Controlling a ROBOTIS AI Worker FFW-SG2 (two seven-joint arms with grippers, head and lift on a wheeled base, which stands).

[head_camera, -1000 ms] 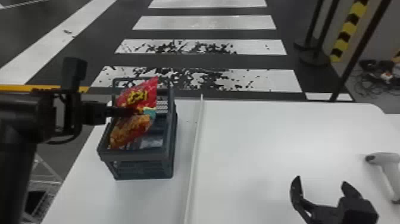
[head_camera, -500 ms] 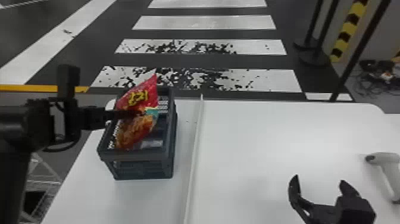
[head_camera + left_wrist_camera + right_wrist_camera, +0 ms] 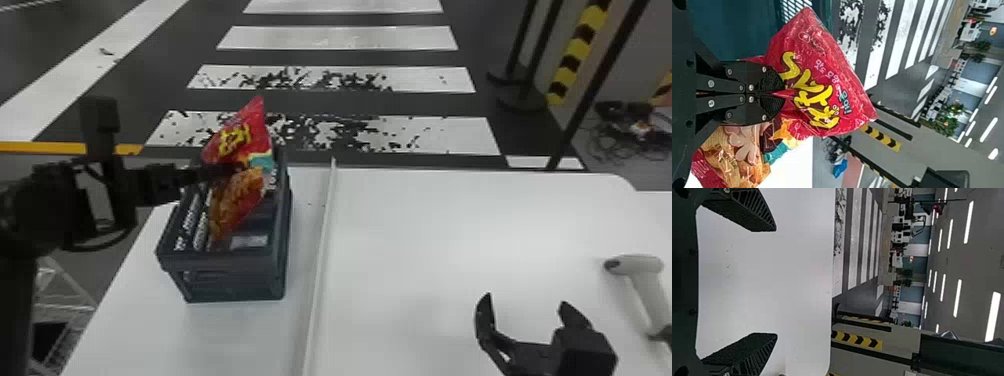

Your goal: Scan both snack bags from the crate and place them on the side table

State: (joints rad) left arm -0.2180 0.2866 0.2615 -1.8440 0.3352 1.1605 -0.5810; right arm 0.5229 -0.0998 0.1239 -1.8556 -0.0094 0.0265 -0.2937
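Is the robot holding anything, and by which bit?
The left gripper pinches the red snack bag by a fold near its middle. The right gripper holds nothing.

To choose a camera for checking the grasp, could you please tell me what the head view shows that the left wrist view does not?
Head view: the handheld scanner and the right tool, fingers apart.
Left wrist view: ceiling lights.
Both: the left tool gripping the red snack bag, the crate and yellow-black stripes.

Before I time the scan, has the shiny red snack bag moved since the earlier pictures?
Yes, the bag has risen relative to the dark plastic crate.
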